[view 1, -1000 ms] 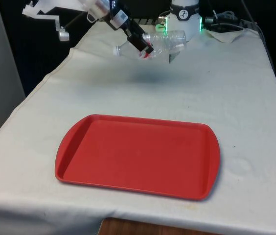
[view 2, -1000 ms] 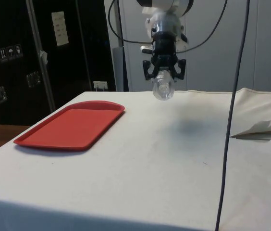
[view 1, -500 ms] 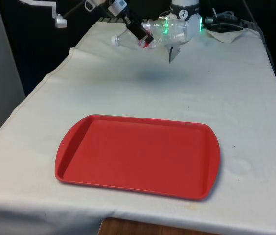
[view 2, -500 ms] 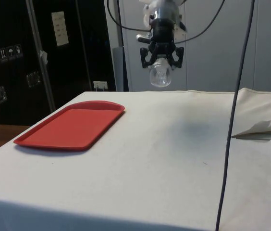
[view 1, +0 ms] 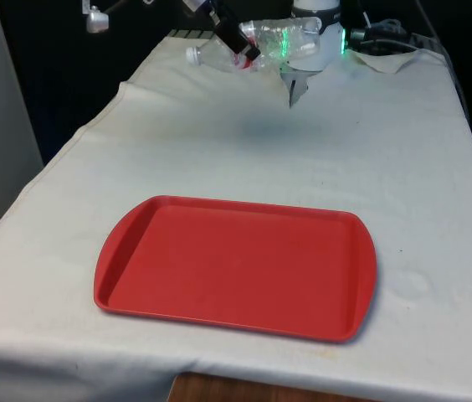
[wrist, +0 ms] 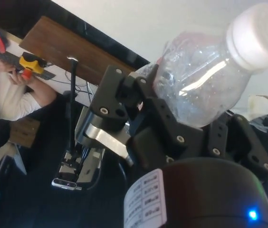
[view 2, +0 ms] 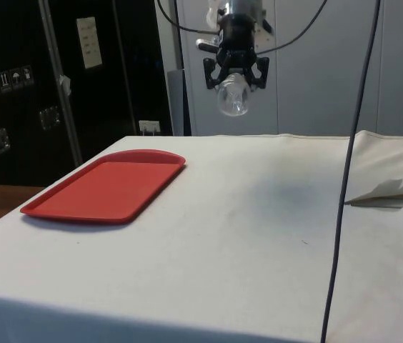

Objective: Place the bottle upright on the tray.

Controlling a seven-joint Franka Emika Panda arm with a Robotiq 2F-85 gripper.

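While the gripper (view 2: 234, 71) holds the bottle (view 1: 257, 43) clamped between its fingers, the bottle hangs in the air high above the table (view 1: 387, 151), lying roughly on its side, not upright. In the front view the white cap (view 1: 193, 56) points toward the front view's left, away from the robot base (view 1: 315, 33). In the side view the clear bottle (view 2: 232, 98) faces the camera end-on, below the black fingers. In the wrist view the fingers (wrist: 160, 126) close on the body of the bottle (wrist: 205, 80) below its cap (wrist: 260, 35).

Task status:
- Done: the bottle is grasped and lifted clear of the table.
- Left: carry it to the tray (view 1: 236, 264), turn it upright, set it down, release.

Position relative to the tray: the bottle is well apart from the tray, beyond its far edge and toward the robot base. The tray (view 2: 105, 186) lies flat on the cloth with nothing on it.

Change against the earlier frames: the gripper and bottle now sit higher in both the front and side views than one second ago, and in the side view they have shifted slightly toward the tray's side. The bottle's sideways attitude is unchanged. The tray has not moved. A seated person (wrist: 1, 90) shows in the wrist view.
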